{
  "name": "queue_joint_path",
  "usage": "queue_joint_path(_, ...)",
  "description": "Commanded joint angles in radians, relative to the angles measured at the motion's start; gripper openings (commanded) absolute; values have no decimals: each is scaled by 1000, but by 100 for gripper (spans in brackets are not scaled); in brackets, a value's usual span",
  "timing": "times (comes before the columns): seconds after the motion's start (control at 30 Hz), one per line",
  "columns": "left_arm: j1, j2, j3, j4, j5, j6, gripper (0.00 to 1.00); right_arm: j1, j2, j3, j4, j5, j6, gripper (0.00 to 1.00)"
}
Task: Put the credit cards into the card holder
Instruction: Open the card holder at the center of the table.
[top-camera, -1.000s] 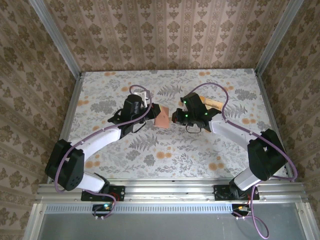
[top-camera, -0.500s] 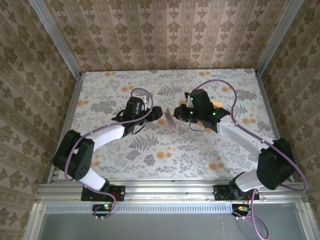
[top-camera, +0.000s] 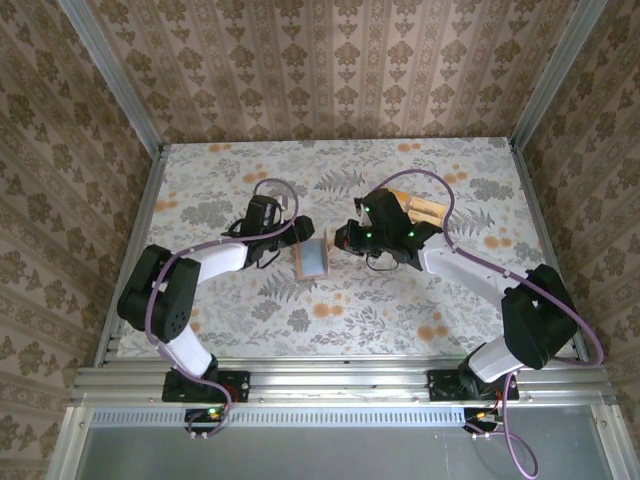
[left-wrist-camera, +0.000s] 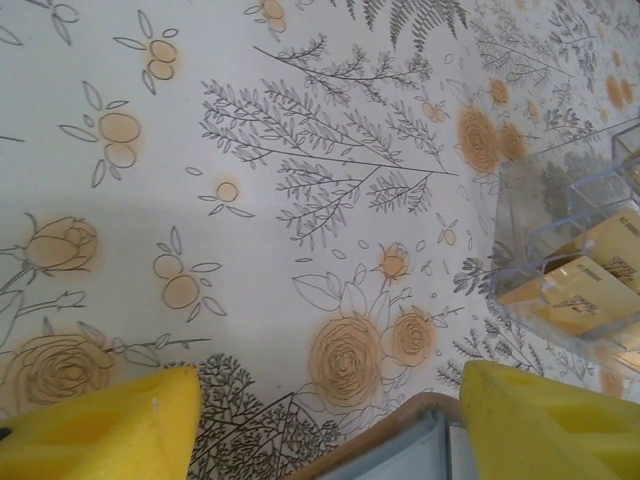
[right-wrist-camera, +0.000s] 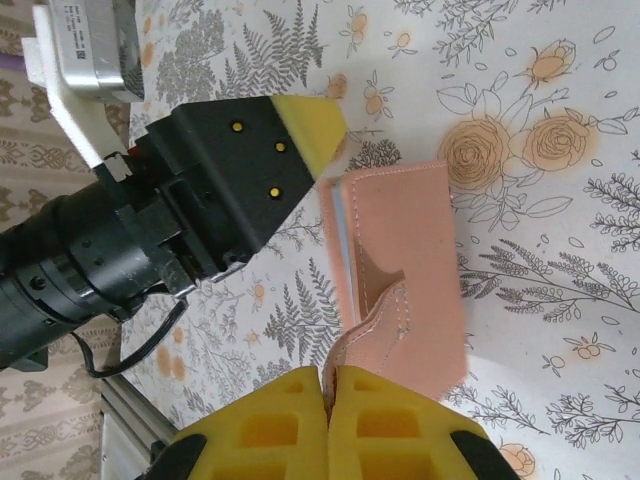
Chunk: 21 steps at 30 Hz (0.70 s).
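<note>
While right tool pinches card holder flap, left tool gapes alongside.

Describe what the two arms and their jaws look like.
The left arm and right arm have white links between black joints, with a purple cable looping along each. Green lights glow on the right wrist. The jaws are black, faced with yellow foam pads.

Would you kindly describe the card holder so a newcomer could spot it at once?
On the floral table, look near its middle. The card holder is the small pinkish-brown stitched folding wallet with a pale blue lining, one flap pinched by the right end effector. Unlike the clear tray of tan cards nearby, it is opaque.
</note>
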Motion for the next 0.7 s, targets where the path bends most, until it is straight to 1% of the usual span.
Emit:
queue_joint_path(0.0, 3, -66, -26, -67, 4, 49, 71, -6, 4, -16, 36, -40, 1, 0)
queue_joint_path(0.1, -2, -99, -49, -96, -2, 64, 71, -18, 18, -46, 83, -84, 0, 0)
queue_joint_path(0.27, -36, -151, -78, -151, -35, 102, 72, -23, 28, -79, 110, -86, 5, 0)
queue_joint_path(0.5, -112, -166, -63, -267, -123, 172, 72, -52, -4, -127, 138, -94, 13, 0)
queue_joint_path(0.67, -164, -138, -27, -329, -204, 214, 71, -90, -21, -179, 161, -106, 24, 0)
